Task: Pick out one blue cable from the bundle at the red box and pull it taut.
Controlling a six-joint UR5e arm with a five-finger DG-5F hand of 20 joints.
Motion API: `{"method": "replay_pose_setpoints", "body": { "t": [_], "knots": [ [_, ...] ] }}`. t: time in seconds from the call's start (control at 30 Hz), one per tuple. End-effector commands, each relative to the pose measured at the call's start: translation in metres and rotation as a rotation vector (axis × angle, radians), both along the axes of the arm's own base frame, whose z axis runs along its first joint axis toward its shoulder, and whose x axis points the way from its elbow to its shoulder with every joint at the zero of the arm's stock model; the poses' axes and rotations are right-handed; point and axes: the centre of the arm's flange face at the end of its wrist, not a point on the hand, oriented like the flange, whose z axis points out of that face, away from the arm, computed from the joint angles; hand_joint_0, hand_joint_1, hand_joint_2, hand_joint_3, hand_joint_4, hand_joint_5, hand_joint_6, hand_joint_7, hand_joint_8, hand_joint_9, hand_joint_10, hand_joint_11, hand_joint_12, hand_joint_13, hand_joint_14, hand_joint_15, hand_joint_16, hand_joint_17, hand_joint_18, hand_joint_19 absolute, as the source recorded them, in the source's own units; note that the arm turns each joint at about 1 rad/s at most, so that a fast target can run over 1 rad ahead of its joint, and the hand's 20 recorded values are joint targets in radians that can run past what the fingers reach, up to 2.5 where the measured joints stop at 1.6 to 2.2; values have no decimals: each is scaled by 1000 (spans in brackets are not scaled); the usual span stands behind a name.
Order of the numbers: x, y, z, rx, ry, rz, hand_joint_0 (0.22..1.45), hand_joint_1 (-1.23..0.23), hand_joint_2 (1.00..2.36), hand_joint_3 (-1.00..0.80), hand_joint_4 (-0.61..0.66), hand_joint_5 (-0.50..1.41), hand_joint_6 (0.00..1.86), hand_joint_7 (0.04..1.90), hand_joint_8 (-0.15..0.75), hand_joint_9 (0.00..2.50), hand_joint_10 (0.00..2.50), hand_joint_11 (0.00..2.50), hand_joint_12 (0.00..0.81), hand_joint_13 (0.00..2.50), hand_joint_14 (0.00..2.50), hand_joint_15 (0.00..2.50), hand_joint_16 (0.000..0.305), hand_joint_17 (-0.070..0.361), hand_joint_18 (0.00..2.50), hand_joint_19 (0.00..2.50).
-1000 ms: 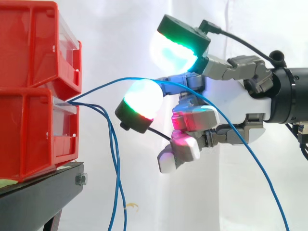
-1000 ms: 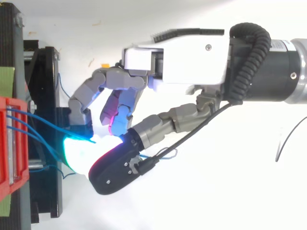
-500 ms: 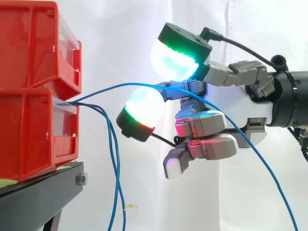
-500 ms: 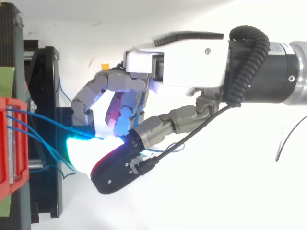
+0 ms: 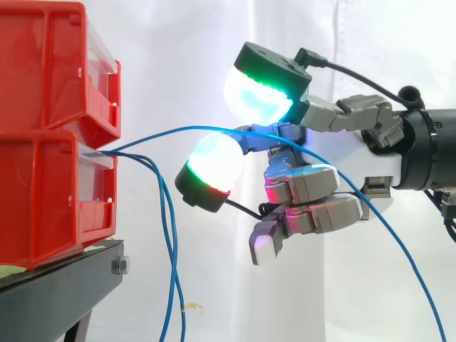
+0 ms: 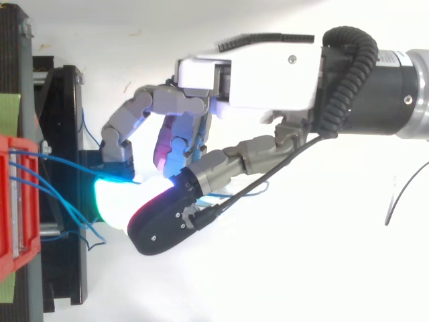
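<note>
From where I'm standing, the robot hand (image 5: 342, 160) is reaching toward the red box (image 5: 43, 199) at its nine o'clock and clasping one blue cable (image 5: 171, 130). That strand is rising from the box front, passing between the thumb pad (image 5: 256, 92) above and a finger pad (image 5: 214, 160) below, then trailing off toward five o'clock. The remaining fingers are tucking in, probably to keep clear of the other cables (image 5: 169, 271) drooping toward six o'clock past the bench (image 5: 57, 285). The chosen strand is bowing rather than running straight, so I'd judge the pull toward three o'clock is yet to finish.
</note>
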Motion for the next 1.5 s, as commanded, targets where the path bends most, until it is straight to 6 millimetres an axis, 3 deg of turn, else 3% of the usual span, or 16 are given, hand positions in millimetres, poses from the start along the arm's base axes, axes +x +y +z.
{"method": "replay_pose_setpoints", "body": {
  "t": [0.0,0.2,0.43,0.67,1.1,1.47],
  "knots": [
    [0,-1,1,8,-1,-2,558,-500,1000,-500,112,-206,871,741,239,1362,120,1493,277,1503,12,1392,29,64,890,481],
    [-1,-5,2,11,2,-18,568,-499,1000,-500,107,-205,871,743,234,1360,93,1504,280,1490,13,1370,27,61,876,480],
    [-16,-11,11,0,83,-73,617,-443,1000,-500,95,-202,870,749,226,1389,34,1553,266,1494,14,1364,25,56,867,483],
    [-34,-17,35,-17,143,-169,647,-451,1005,-440,92,-201,870,753,222,1396,30,1556,264,1501,15,1370,24,55,872,487],
    [-38,-24,36,7,151,-278,655,-472,1008,-406,90,-201,871,755,233,1393,31,1558,265,1511,13,1355,24,54,880,487],
    [-38,-18,37,45,137,-326,655,-545,1015,-313,92,-203,897,765,243,1380,52,1535,270,1507,14,1353,24,54,871,479]
  ]
}}
